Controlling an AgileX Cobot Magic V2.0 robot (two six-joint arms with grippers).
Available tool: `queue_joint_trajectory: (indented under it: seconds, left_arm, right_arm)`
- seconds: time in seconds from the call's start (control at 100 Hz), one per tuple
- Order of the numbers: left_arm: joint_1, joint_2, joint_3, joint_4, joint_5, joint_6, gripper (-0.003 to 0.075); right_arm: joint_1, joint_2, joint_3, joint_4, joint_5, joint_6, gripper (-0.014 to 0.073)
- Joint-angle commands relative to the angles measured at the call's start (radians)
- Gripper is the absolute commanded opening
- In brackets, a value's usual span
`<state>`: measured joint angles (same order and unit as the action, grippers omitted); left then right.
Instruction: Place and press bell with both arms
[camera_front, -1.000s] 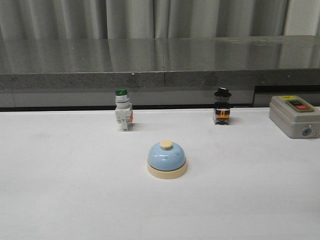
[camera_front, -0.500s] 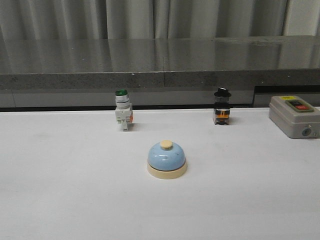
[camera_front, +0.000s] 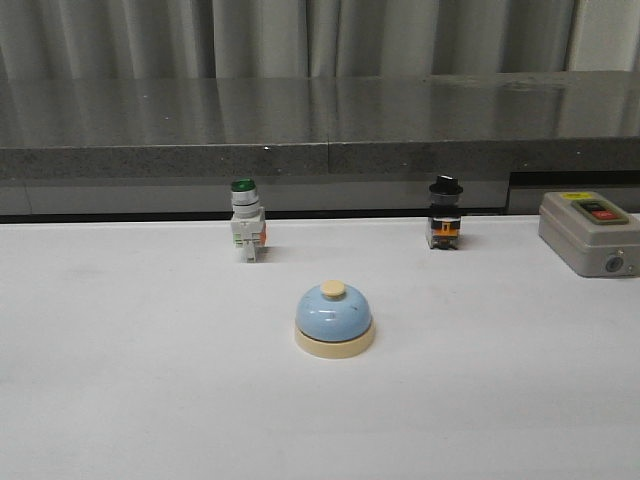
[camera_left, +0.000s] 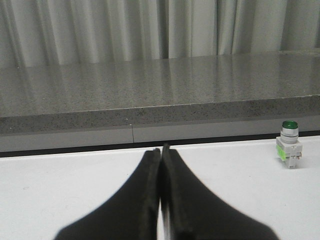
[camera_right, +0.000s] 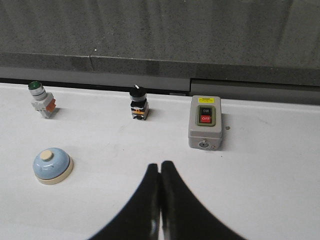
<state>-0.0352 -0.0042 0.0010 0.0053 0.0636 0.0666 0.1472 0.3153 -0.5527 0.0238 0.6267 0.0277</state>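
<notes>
nothing moved | bell: light-blue dome, cream base, knob | left fingers, right fingers closed, empty

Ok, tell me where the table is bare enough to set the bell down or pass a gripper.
The widest bare table lies in front of and to both sides of the bell. A free strip also runs between the green switch and the black switch. It is tightest at the back right, between the black switch and the grey box.
</notes>
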Motion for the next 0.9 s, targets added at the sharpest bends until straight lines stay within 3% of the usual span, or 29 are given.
queue_joint_trajectory:
  seconds: [0.0,0.36,0.89]
  left_arm:
    - [0.004,-0.029,0.042,-0.005,-0.085,-0.005,-0.0020]
    - [0.004,-0.029,0.042,-0.005,-0.085,-0.005,-0.0019]
    - [0.004,-0.029,0.042,-0.005,-0.085,-0.005,-0.0019]
  right_arm:
    - [-0.009,0.006,-0.025,-0.003,-0.069,-0.011,-0.0060]
    - [-0.015,-0.038,0.018,-0.045,-0.118,-0.011,-0.0060]
    - [-0.100,-0.346,0.497,-0.038,-0.535,0.039,-0.0060]
